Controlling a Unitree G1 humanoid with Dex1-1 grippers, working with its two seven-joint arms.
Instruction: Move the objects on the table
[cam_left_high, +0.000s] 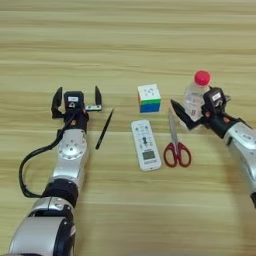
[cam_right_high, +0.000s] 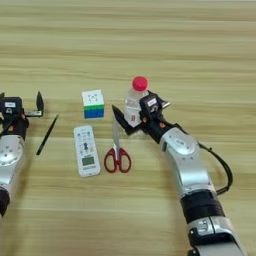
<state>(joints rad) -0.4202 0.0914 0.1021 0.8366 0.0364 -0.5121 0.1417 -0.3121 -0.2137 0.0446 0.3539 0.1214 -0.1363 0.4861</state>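
Bottle (cam_right_high: 134, 104) stands between the right pincer's (cam_right_high: 136, 116) spread, unclenched fingers.

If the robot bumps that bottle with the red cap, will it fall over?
Probably quite easily. The bottle stands upright, tall and narrow, so a bump near its cap would likely tip it. It looks like clear thin plastic, so likely light. The right end effector is around it.

red-capped bottle (cam_left_high: 195, 96), multicoloured cube (cam_left_high: 149, 97), red-handled scissors (cam_left_high: 176, 145)
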